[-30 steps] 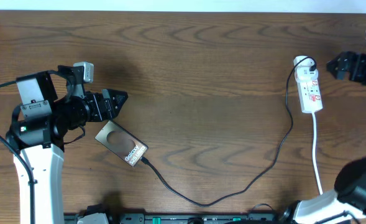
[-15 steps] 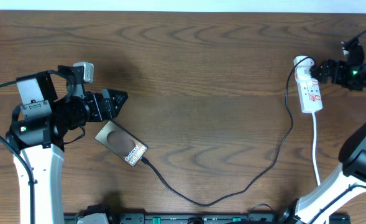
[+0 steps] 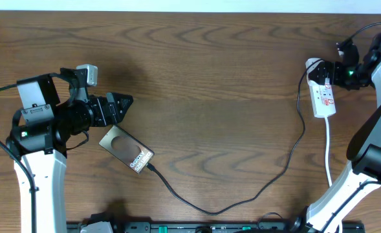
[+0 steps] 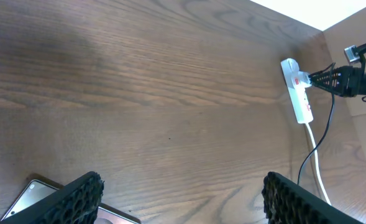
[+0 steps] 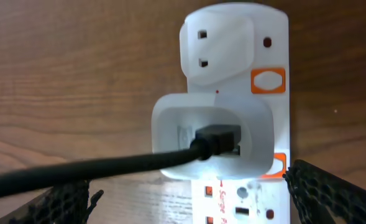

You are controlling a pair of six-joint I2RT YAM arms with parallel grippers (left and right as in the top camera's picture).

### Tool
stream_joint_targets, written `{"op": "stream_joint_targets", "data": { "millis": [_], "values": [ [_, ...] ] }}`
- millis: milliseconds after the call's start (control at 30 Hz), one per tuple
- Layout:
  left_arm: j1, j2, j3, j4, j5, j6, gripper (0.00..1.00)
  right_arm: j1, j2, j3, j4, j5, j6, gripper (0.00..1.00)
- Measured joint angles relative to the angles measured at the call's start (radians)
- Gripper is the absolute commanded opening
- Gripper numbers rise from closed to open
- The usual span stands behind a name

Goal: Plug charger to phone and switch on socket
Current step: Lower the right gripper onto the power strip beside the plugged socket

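**R jaws wide over strip; L jaws apart above phone**

The right gripper (image 3: 328,73) hung w/ jaws spread wide & empty over the far end of the small white elongated power strip (image 3: 322,96); couldn't tell if it touched. In its wrist view the strip lay btwn the fingers (image 5: 332,193), w/ a white box-shaped adapter (image 5: 170,134) plugged in and an orange oval switch (image 5: 268,81) beside it. The thin black charger cable (image 3: 268,184) ran from that adapter across the dark wooden table (image 3: 203,65). The left gripper (image 3: 120,109) was also apart, gripping nothing. The flat brownish glossy phone (image 3: 127,150) lay well below its fingertips, cable tip at the phone's end.
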Motion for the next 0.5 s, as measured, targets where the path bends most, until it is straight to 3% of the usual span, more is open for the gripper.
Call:
{"op": "stream_joint_targets", "data": {
  "millis": [500],
  "values": [
    [0.0, 0.0, 0.0, 0.0, 0.0, 0.0, 0.82, 0.0, 0.0, -0.037, 0.027, 0.0, 0.049, 0.99]
  ]
}}
